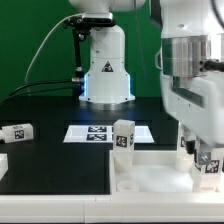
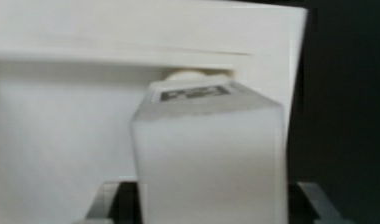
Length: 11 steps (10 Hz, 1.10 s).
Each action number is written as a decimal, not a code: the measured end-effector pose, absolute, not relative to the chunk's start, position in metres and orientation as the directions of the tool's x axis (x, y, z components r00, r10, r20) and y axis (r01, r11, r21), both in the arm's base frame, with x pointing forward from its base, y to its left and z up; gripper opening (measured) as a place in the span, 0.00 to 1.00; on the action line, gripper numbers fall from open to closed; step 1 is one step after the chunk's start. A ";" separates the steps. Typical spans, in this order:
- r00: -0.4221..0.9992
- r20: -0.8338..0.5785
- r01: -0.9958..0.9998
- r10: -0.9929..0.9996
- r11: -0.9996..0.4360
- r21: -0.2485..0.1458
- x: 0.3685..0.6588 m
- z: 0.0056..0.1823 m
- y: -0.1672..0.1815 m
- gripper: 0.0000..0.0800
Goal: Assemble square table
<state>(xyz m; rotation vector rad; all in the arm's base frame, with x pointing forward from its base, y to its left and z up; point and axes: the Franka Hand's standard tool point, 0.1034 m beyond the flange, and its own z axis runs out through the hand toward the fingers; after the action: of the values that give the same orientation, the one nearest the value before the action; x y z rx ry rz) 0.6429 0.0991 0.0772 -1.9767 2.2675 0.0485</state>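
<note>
Black table (image 1: 50,165) under a green backdrop (image 1: 30,40) is carrying everything, with the robot base (image 1: 105,75) sitting beyond the tabletop's far edge. The white tabletop (image 1: 150,178) is lying flat at the table's near side. The hand (image 1: 205,160) is hanging over the tabletop's corner on the exterior view's right, clamping a held leg (image 2: 205,150) between its fingers (image 2: 116,200), narrow grip, leg filling the gap. In the wrist view the leg is standing upright over the round socket in the tabletop's inner corner, its lower end hidden; can't tell if it is seated. An upright leg (image 1: 123,137) is standing at the tabletop's opposite far corner, a lying leg (image 1: 18,132) is resting well off the tabletop on the exterior view's left, and the marker board (image 1: 100,133) is lying just beyond the tabletop's far edge. Risks: the stud may be slightly off the hole's centre, so pushing or twisting could jam it or cross-thread it. The smooth leg could be slipping in the grip while turning. A sideways shove could be sliding the unclamped tabletop and spoiling the alignment.
</note>
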 end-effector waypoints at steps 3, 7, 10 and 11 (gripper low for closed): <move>-0.254 -0.137 -0.963 -0.957 0.263 -0.051 0.642 0.077 0.100 0.37; 0.358 -0.061 -0.931 -0.932 -0.352 -0.097 0.640 0.076 0.105 0.77; 0.499 -0.041 -0.864 -0.866 -0.493 -0.103 0.640 0.075 0.102 0.81; 0.567 -0.027 -0.821 -0.823 -0.562 -0.102 0.640 0.076 0.103 0.81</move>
<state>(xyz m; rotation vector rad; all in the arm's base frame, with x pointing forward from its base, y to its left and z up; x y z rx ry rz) 0.6401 0.1029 0.0756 -2.6883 1.4152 -0.0359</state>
